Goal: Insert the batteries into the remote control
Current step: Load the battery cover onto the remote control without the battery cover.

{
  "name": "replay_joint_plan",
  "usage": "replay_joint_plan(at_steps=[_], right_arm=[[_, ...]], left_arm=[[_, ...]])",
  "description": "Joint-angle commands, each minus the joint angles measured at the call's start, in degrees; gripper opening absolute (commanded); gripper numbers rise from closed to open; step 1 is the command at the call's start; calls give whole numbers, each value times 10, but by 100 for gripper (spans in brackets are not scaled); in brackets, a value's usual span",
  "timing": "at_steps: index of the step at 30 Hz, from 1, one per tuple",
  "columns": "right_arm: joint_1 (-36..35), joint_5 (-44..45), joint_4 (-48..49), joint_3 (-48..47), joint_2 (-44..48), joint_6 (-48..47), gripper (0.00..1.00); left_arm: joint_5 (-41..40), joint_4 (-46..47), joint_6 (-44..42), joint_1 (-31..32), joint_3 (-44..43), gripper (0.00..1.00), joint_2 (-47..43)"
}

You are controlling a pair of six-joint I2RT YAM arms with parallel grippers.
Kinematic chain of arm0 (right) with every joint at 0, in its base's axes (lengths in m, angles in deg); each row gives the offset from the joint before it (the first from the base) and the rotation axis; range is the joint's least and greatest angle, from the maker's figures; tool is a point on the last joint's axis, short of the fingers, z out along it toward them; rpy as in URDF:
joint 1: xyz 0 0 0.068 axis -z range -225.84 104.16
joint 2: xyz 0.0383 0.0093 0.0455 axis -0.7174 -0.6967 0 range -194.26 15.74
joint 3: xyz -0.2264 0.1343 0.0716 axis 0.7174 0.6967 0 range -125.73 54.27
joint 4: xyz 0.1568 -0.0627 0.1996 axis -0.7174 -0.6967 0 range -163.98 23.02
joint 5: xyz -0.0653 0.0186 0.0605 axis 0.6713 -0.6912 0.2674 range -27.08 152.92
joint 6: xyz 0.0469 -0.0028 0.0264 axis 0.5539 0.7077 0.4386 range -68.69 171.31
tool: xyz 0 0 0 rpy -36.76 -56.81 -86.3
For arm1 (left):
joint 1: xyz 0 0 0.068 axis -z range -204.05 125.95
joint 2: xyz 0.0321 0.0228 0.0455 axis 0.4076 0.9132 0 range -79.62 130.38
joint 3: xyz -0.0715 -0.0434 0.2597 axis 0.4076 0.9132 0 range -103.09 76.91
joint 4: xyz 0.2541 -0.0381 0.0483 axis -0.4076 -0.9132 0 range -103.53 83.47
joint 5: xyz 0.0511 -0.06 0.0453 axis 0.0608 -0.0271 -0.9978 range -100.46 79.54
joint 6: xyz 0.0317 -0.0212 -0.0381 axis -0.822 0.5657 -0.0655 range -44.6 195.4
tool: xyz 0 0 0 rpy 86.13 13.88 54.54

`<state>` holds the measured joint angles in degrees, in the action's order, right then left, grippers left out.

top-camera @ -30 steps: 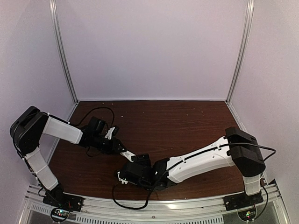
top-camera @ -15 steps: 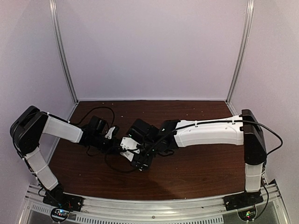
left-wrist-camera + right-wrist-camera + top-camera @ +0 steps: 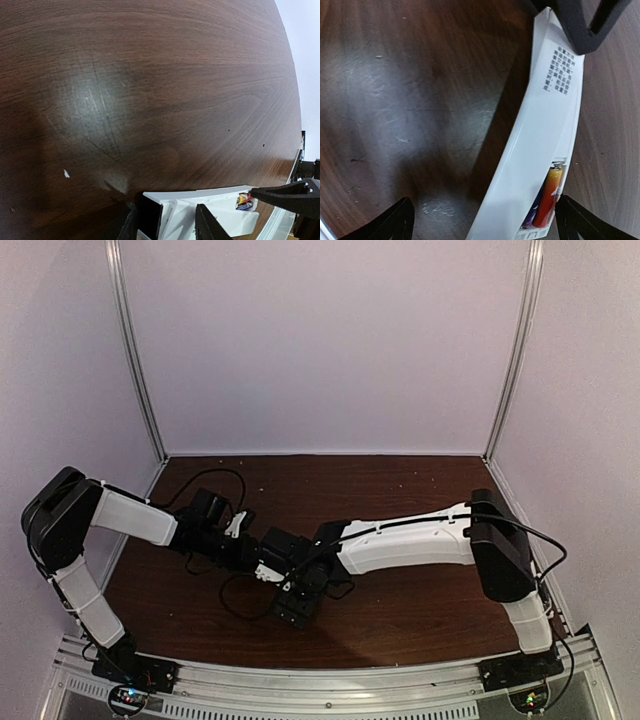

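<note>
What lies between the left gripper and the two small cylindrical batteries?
Only the slim white plastic remote control's label-printed back, in the right wrist view: left gripper clamps one end, batteries sit at the other.

Only one bit of print: small block of dark characters on white face of remote control. Too small to read. Nothing else legible.

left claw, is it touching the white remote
Touching: the left wrist view shows the remote control clamped between the fingers of the left claw, with no gap.

Free tabletop behind remote ctrl
</note>
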<state>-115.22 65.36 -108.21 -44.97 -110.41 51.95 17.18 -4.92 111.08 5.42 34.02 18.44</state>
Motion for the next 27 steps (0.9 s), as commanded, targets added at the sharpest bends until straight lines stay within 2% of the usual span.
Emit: replay_joint_plan(at_steps=[1, 12, 25, 27], right_arm=[[14, 31, -26, -30, -8, 32, 100], [41, 34, -64, -75, -36, 23, 100], [46, -2, -86, -97, -56, 10, 94], [46, -3, -86, -98, -56, 9, 90]], left_arm=[[-29, -34, -13, 3, 0, 40, 2], [-28, -37, -16, 3, 5, 40, -4], [-30, -38, -17, 3, 4, 40, -7], [-29, -38, -17, 3, 4, 40, -7]])
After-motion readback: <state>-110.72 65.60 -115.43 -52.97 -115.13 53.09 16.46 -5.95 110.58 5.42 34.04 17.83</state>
